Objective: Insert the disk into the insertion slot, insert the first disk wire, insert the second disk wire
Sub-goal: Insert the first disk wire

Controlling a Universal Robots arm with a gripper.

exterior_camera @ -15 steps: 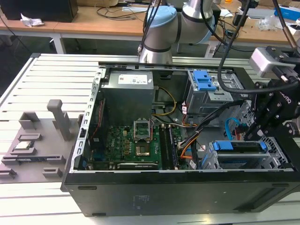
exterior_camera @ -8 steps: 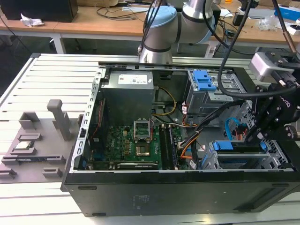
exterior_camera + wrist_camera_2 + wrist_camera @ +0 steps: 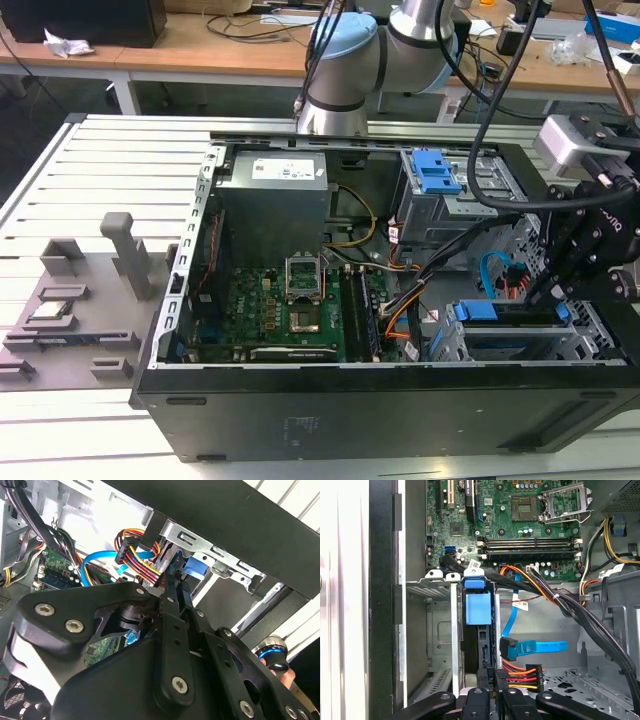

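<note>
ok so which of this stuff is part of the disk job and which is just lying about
In the job: disk in blue carrier, sitting in the insertion slot; multicoloured power cable in the claw; blue data cable.
Lying about: motherboard, power supply, tall grey cage with blue latch, grey parts tray.

The disk (image 3: 478,614) (blue carrier end showing) sits inside the silver perforated insertion slot (image 3: 437,630).

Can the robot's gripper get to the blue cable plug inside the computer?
Probably yes. In the first wrist view the blue cable plug sits free in open space close to the gripper, with nothing covering it. The red, orange and yellow wires run right beside the gripper, so it might brush them.
</note>
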